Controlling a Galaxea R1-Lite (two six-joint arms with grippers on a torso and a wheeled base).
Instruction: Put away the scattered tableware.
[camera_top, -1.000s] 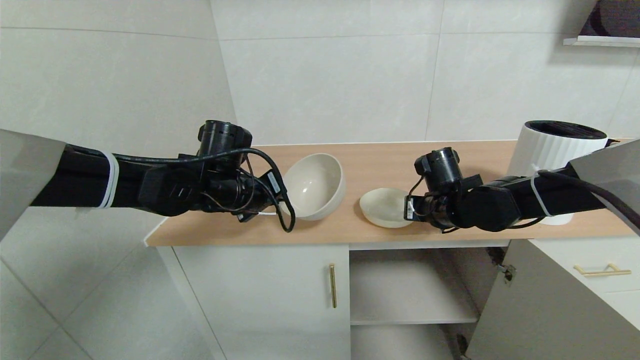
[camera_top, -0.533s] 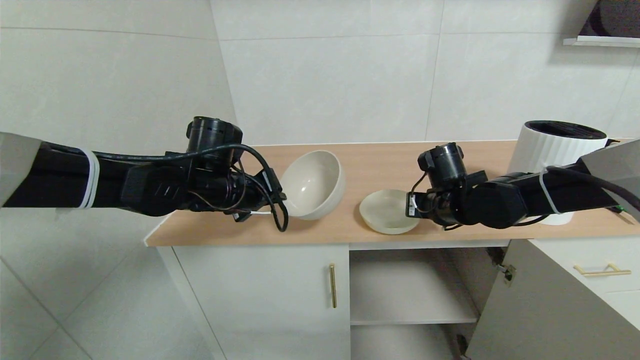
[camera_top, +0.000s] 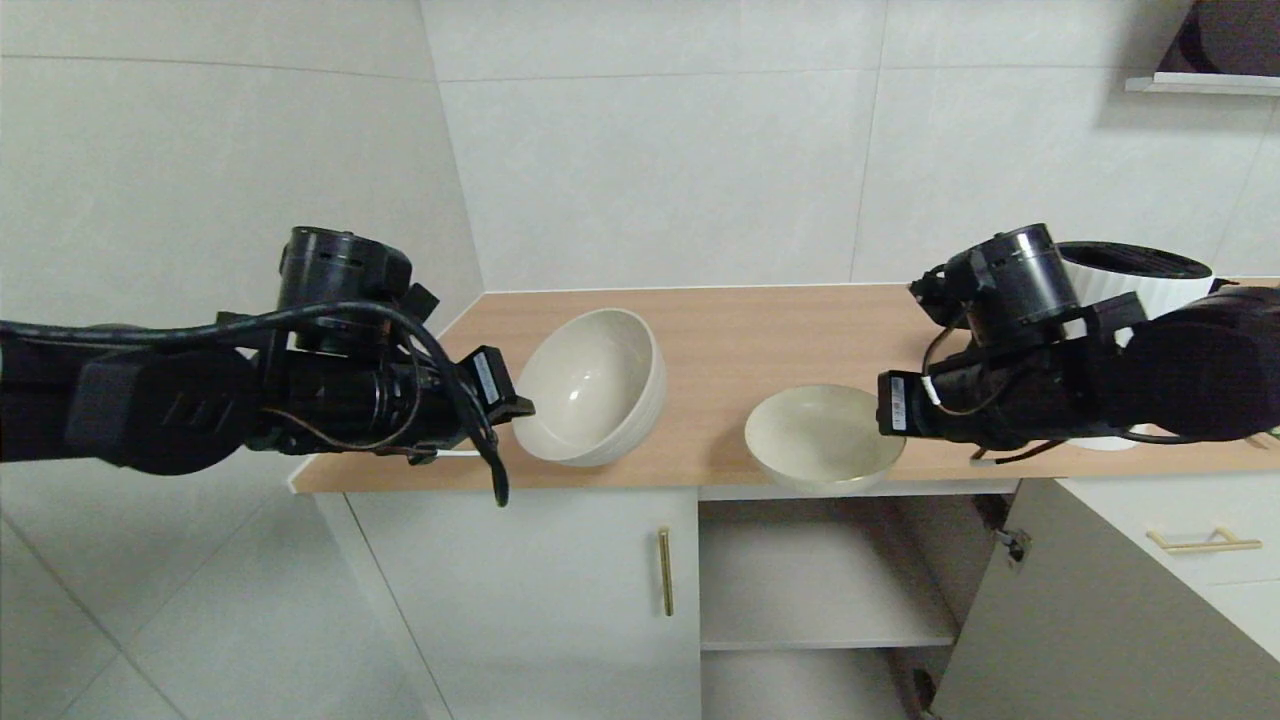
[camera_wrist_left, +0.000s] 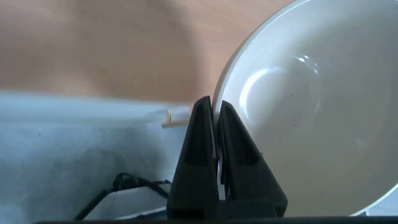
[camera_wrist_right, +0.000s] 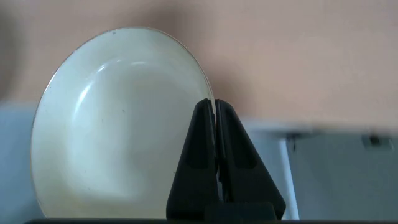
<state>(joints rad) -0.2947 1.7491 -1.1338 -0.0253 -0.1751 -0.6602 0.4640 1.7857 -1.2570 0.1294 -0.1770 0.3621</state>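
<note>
- Left gripper (camera_wrist_left: 215, 109) clamped on big bowl's (camera_top: 590, 390) rim, above counter (camera_top: 750, 320).
- Right gripper (camera_wrist_right: 215, 107) clamped on small bowl's (camera_top: 825, 435) rim, at counter edge.
- Likely stiff, slick, fragile; rim the handhold.

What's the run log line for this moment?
left hand: shut on big bowl rim | right hand: shut on small bowl rim | both by front edge of counter | cabinet door open

Soft, even indoor light from above fills a white-tiled kitchen corner. Small bright glints sit inside the large bowl (camera_top: 590, 385), in the head view and the left wrist view. It casts a faint shadow on the bench (camera_top: 740, 330). The small bowl (camera_top: 825, 435) has only a dull sheen. The open cupboard (camera_top: 810, 570) is dimmer inside. A grey shadow falls below the wall shelf (camera_top: 1200, 82). Straight lines lean toward the head view's edges.
</note>
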